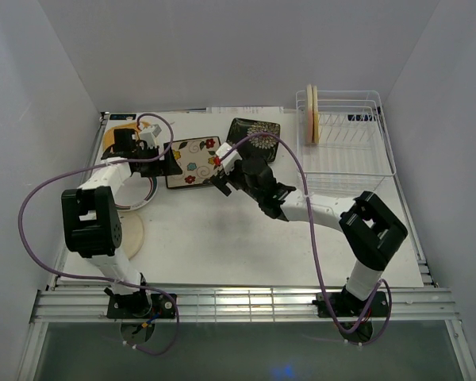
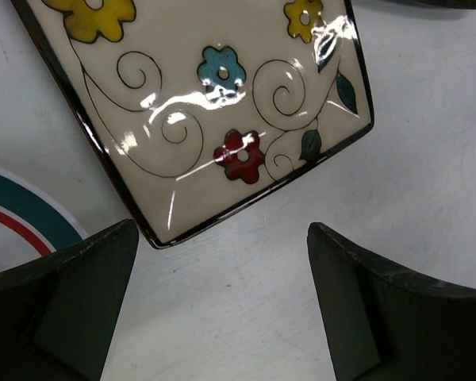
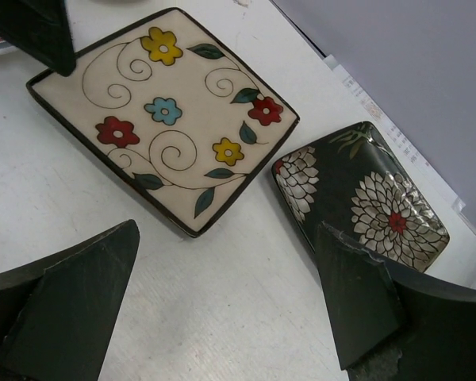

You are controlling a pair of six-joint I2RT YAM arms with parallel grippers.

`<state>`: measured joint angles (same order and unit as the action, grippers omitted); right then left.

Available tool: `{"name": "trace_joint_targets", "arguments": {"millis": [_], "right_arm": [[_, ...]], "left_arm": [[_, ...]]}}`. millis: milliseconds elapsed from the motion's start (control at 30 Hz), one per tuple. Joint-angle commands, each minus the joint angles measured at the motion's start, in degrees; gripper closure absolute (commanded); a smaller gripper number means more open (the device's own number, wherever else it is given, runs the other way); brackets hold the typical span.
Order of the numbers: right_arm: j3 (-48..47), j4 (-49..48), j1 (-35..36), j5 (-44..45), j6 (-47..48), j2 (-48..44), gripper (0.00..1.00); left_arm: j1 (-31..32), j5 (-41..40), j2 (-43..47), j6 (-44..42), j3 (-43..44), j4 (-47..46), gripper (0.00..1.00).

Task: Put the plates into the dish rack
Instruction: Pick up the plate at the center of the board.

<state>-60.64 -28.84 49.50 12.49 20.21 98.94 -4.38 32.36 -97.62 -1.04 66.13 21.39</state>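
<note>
The square cream floral plate point(image 1: 194, 163) lies flat on the table between my two grippers. My left gripper point(image 1: 167, 163) is open and empty at its left edge; in the left wrist view point(image 2: 222, 270) a corner of the plate point(image 2: 214, 103) lies just ahead of the jaws. My right gripper point(image 1: 220, 178) is open and empty at the plate's right edge, shown in the right wrist view point(image 3: 226, 270) facing the cream plate point(image 3: 163, 111) and the square black floral plate point(image 3: 365, 198). The black plate point(image 1: 254, 136) lies flat behind. The white wire dish rack point(image 1: 357, 159) holds two upright round plates point(image 1: 311, 115).
A green-rimmed white plate point(image 1: 140, 196) lies under the left arm and shows in the left wrist view point(image 2: 20, 218). An orange plate point(image 1: 120, 127) is partly hidden at the far left. A pale round plate point(image 1: 132, 235) lies by the left arm's elbow. Walls enclose the table.
</note>
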Motion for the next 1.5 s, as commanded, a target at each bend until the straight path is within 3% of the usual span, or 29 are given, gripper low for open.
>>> {"name": "trace_joint_targets", "arguments": {"millis": [0,767,1100,1467], "right_arm": [[0.6,-3.1,0.7,0.3,1.0,-1.9,0.03],[15.1,-16.5,4.8,3.8,-2.1,-9.4,0.02],[17.7,-19.1,5.6,4.6,-2.9,-9.8,0.02],[20.9,-23.1,6.1,4.7,-3.6,-11.1,0.02]], "left_arm": [[-0.1,-0.6,-2.3,2.9,6.0,1.8,0.02],[-0.1,-5.5,-19.7,11.6,22.9,2.1,0.05],[-0.1,-7.0,-21.0,12.5,20.6,0.6,0.06],[-0.1,-3.4,-22.4,13.0,18.9,0.1,0.08]]}}
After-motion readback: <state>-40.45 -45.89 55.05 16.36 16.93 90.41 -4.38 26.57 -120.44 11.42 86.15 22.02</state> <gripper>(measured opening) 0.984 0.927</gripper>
